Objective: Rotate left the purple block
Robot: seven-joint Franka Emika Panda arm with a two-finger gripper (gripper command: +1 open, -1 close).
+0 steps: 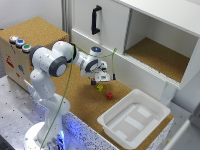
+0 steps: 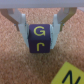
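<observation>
The purple block (image 2: 40, 36) is a small dark cube with yellow letters on its faces. In the wrist view it sits between my two fingers, which press on its two opposite sides. My gripper (image 2: 41, 44) is shut on it at the level of the cork surface. In the exterior view the gripper (image 1: 95, 78) reaches down over the cork table in front of the cabinet, and the purple block (image 1: 93, 82) shows as a dark spot under it. I cannot tell whether the block is lifted or resting.
A yellow-green block (image 1: 100, 87) lies just beside the gripper and also shows in the wrist view (image 2: 73, 76). A red block (image 1: 109, 95) lies a little further toward the white bin (image 1: 131, 119). The white cabinet (image 1: 115, 30) with a drawer front stands behind.
</observation>
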